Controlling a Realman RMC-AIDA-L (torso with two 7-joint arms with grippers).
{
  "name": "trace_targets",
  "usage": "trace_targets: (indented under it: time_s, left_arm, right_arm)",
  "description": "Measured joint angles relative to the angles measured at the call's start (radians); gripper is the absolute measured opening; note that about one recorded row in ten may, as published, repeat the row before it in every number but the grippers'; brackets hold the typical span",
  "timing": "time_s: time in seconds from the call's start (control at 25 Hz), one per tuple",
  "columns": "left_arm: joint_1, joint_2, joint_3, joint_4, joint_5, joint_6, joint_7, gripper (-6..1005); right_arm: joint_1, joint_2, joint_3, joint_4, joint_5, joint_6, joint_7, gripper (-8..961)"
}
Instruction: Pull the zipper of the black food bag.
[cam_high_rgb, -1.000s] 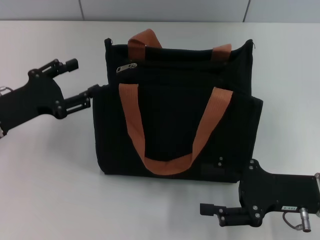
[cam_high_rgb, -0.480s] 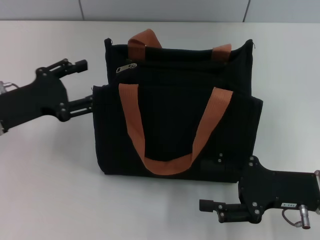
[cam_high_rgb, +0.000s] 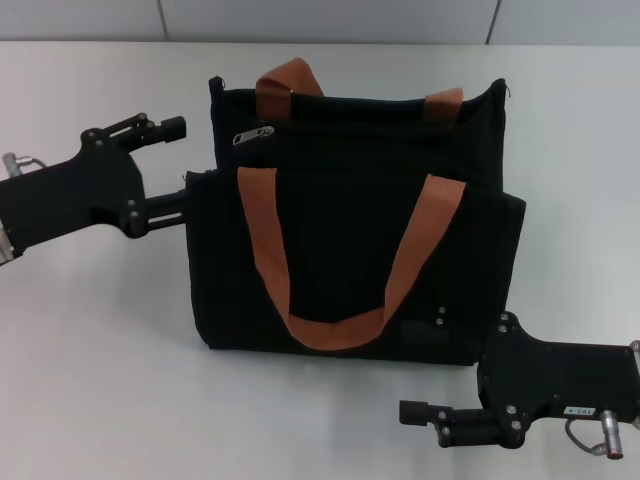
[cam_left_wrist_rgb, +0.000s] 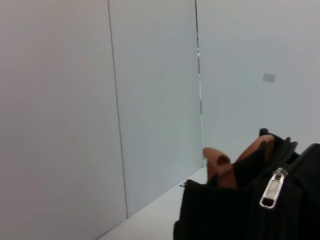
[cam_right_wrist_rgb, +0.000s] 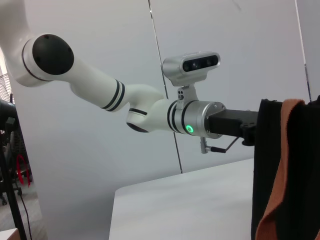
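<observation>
The black food bag (cam_high_rgb: 350, 250) lies on the white table with its two orange-brown handles (cam_high_rgb: 275, 260) on top. The silver zipper pull (cam_high_rgb: 252, 135) sits at the left end of the zip line near the bag's far edge. My left gripper (cam_high_rgb: 180, 163) is open just left of the bag's far left corner, one finger level with the zipper and the other against the bag's side. The left wrist view shows the pull (cam_left_wrist_rgb: 272, 190) close by on the bag (cam_left_wrist_rgb: 225, 217). My right gripper (cam_high_rgb: 405, 372) is open and idle at the bag's near right corner.
The white table (cam_high_rgb: 100, 350) runs to a grey panelled wall (cam_high_rgb: 330, 20) at the back. The right wrist view shows my left arm (cam_right_wrist_rgb: 100, 90) reaching to the bag's edge (cam_right_wrist_rgb: 265, 175), with a handle strap (cam_right_wrist_rgb: 285, 165) hanging there.
My left gripper has moved right, closer to the bag's far left corner. The right gripper and the bag have barely moved.
</observation>
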Motion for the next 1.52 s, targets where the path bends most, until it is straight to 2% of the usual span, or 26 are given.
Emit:
trace_targets:
  time_s: [0.12,0.36,0.48,0.64,0.68,0.8,0.84,0.92,1.0,1.08,1.16,1.52]
  left_arm:
    - [-0.017,-0.013,0.001,0.000,0.001,-0.038,0.007,801]
    - [-0.025,-0.024,-0.019,0.000,-0.012,-0.093,0.019,800]
    - [-0.018,-0.029,-0.064,0.000,-0.024,-0.076,0.044,800]
    - [-0.017,-0.029,-0.062,0.000,-0.023,-0.067,0.045,799]
    - [-0.016,-0.024,-0.031,-0.001,-0.010,-0.042,0.039,799]
    - [-0.016,-0.024,-0.031,-0.001,-0.010,-0.042,0.039,799]
    - [-0.017,-0.021,0.007,-0.001,-0.001,-0.042,0.030,799]
    - [-0.017,-0.021,0.007,-0.001,-0.001,-0.042,0.030,799]
    - [-0.009,-0.001,0.003,0.008,0.001,-0.032,-0.006,798]
    - [-0.009,-0.001,0.003,0.008,0.001,-0.032,-0.006,798]
    - [-0.005,0.018,0.011,0.024,0.018,0.001,-0.068,797]
    - [-0.030,0.013,0.012,0.026,0.063,0.003,-0.085,798]
  right_arm:
    - [0.000,0.000,0.000,0.000,0.000,-0.001,0.000,776]
    - [0.000,0.000,0.000,0.000,0.000,-0.002,0.000,775]
    - [0.000,0.000,0.000,0.001,0.000,-0.002,0.000,775]
    - [0.000,0.001,0.007,0.004,0.000,-0.002,0.000,775]
    - [0.000,0.001,0.007,0.004,0.000,-0.002,0.000,775]
    - [0.002,0.002,0.010,0.005,0.000,-0.002,0.000,775]
    - [0.003,0.002,0.010,0.006,0.000,-0.002,0.000,775]
    - [0.003,0.002,0.010,0.006,0.000,-0.002,0.003,775]
    - [0.003,0.002,0.010,0.004,0.000,-0.002,0.010,775]
    - [0.003,0.002,0.010,0.004,0.000,-0.002,0.013,775]
    - [0.003,0.002,0.009,0.003,0.000,-0.002,0.013,775]
    - [0.007,0.002,0.009,0.003,0.000,-0.008,0.014,775]
